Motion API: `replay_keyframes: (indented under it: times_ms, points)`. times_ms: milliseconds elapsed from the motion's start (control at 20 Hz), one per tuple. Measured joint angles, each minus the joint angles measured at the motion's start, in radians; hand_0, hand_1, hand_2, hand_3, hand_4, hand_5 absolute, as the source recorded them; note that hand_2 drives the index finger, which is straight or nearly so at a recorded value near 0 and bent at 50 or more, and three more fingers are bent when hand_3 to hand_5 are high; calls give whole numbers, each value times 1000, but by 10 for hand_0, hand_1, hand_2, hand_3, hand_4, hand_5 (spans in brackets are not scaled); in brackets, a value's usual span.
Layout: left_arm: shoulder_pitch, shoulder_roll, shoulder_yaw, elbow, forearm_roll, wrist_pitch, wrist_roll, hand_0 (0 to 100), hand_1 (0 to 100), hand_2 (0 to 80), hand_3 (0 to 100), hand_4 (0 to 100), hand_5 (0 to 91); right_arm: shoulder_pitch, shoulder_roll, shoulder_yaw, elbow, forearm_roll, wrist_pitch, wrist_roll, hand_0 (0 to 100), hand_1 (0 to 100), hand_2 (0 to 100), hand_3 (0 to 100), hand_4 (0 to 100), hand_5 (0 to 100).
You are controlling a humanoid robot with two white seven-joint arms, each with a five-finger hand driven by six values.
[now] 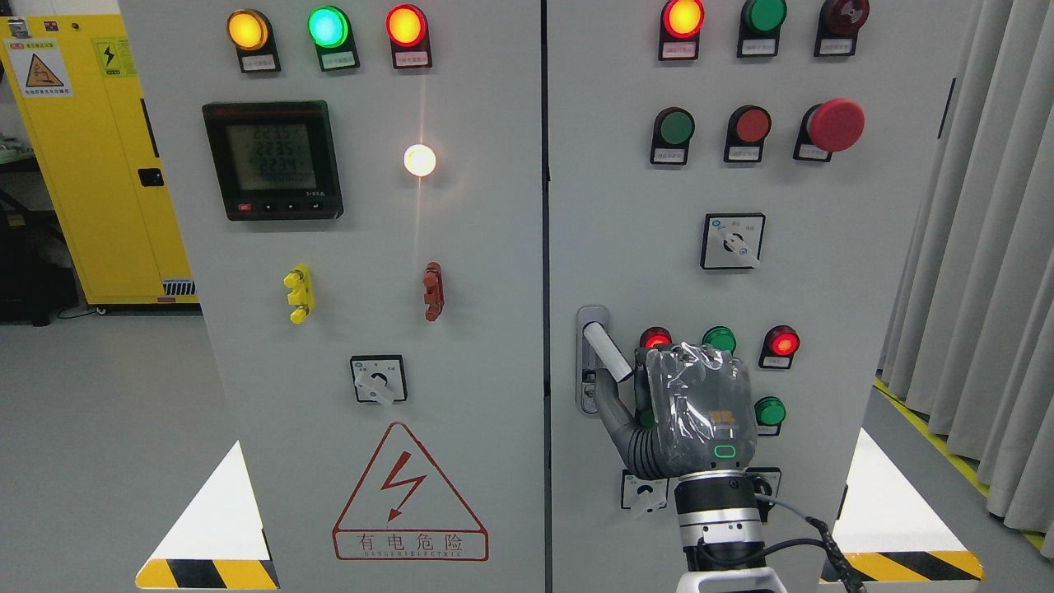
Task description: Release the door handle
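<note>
The right arm rose from the bottom edge right of the middle, its silver wrist cuff upright and a black cable (811, 527) looping beside it. The right hand (696, 412), wrapped in clear plastic film, stood with its back toward the camera in front of the right door (823, 272) of the grey electrical cabinet. Its thumb (613, 408) reached up and to the left, its tip lying against the lower part of the door handle (605, 350). The other fingers were hidden behind the back of the hand, so it could not be told whether they were spread or curled, nor whether they closed on the handle.

The handle was a pale, short lever on the left edge of the right door, just beside the seam between the two doors. It swung out from the top of its grey metal backplate (586, 362) and pointed down to the right, tilted toward the hand. Its far end met the hand well above the base of the thumb.

Around the hand sat small indicator lamps: a lit red one (656, 338) and a green one (720, 338) just above it, another lit red one (781, 342) to its upper right, and a green one (770, 411) to its right.
</note>
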Motion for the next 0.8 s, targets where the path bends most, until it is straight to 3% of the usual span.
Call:
replay_keyframes:
  times_ms: [801]
  points:
    - [0, 0, 0, 0, 0, 0, 0, 120, 556, 0, 0, 0, 0, -4, -4, -7, -6, 0, -2, 8, 602, 474, 938, 1000, 1000, 1000]
